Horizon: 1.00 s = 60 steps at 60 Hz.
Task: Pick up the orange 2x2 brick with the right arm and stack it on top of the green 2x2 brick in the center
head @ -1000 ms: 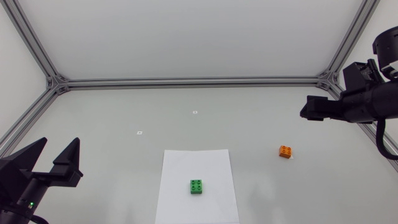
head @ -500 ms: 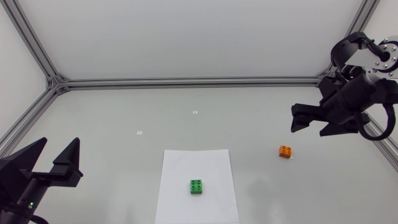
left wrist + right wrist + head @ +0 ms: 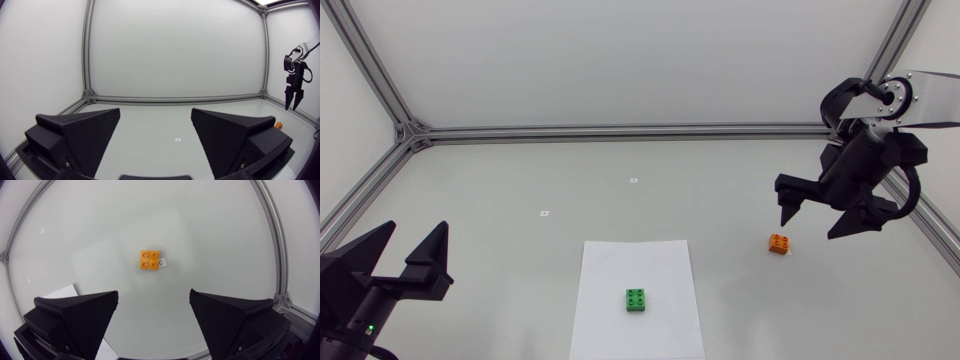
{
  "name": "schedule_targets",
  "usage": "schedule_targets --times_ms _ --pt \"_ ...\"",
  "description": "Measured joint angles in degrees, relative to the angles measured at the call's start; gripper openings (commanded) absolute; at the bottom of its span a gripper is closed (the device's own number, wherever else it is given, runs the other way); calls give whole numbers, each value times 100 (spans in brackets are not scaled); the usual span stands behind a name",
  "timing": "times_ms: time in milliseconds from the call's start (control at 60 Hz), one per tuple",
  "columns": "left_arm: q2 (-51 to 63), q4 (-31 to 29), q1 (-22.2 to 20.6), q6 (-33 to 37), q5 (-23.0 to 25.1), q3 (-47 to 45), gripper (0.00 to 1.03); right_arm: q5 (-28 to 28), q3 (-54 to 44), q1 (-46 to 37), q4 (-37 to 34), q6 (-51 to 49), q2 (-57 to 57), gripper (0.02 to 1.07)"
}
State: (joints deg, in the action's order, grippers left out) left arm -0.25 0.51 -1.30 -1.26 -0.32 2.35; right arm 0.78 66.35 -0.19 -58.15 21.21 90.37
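The orange 2x2 brick (image 3: 780, 243) sits on the table right of the white sheet; the right wrist view shows the orange brick (image 3: 151, 260) from above, ahead of the fingers. My right gripper (image 3: 812, 220) hangs open in the air just above and right of it, fingers pointing down. The green 2x2 brick (image 3: 637, 299) lies on the white paper sheet (image 3: 635, 262) at the front centre. My left gripper (image 3: 410, 250) rests open at the front left corner. The left wrist view catches the right gripper (image 3: 293, 97) far off and a sliver of the orange brick (image 3: 279, 125).
A small white tag (image 3: 162, 262) lies beside the orange brick. Two small markers (image 3: 633, 180) (image 3: 545, 212) lie on the table behind the sheet. An aluminium frame (image 3: 620, 131) borders the table.
My right arm has swung inward and tipped its gripper downward, so it now hangs over the orange brick. The left arm and both bricks have not moved.
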Motion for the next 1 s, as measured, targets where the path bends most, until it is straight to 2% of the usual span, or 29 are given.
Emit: schedule_targets --times_ms 300,1000 --pt "0 -2 2 0 0 0 99 -127 0 240 382 282 140 103" --pt "0 -2 0 -2 -2 0 99 -149 -160 81 1119 260 1108 102"
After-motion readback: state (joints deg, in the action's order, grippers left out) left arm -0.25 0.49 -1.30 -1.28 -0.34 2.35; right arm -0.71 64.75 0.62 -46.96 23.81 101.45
